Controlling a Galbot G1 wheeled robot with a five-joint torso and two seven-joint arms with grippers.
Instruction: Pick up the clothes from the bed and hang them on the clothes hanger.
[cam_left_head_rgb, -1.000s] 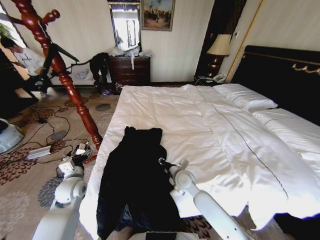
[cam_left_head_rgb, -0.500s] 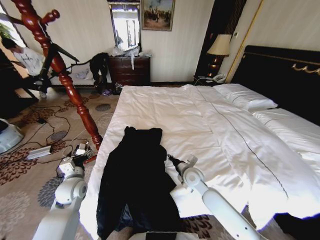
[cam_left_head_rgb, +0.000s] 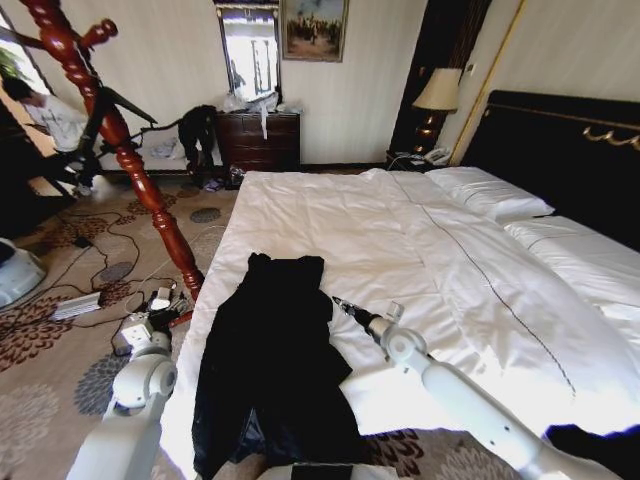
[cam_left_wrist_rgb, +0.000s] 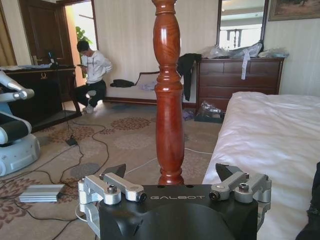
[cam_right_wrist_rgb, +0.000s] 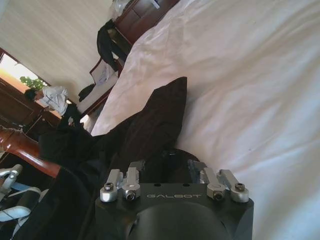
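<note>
White bed (cam_left_head_rgb: 400, 230) — right gripper (cam_left_head_rgb: 340, 303) half open beside black coat (cam_left_head_rgb: 270, 350); left gripper (cam_left_wrist_rgb: 172, 182) released.

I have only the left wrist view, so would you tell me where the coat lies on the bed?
Observer: The coat lies lengthwise near the left edge of the bed, its lower end at the near side.
Operator: Where is the right gripper?
Observer: The right gripper is low over the duvet at the coat's right edge, pointing at it; I cannot tell if it touches.
Operator: Are the stand's pegs free?
Observer: On the coat stand, the pegs in the head view carry only a black hanger. The left gripper faces its pole, open.
</note>
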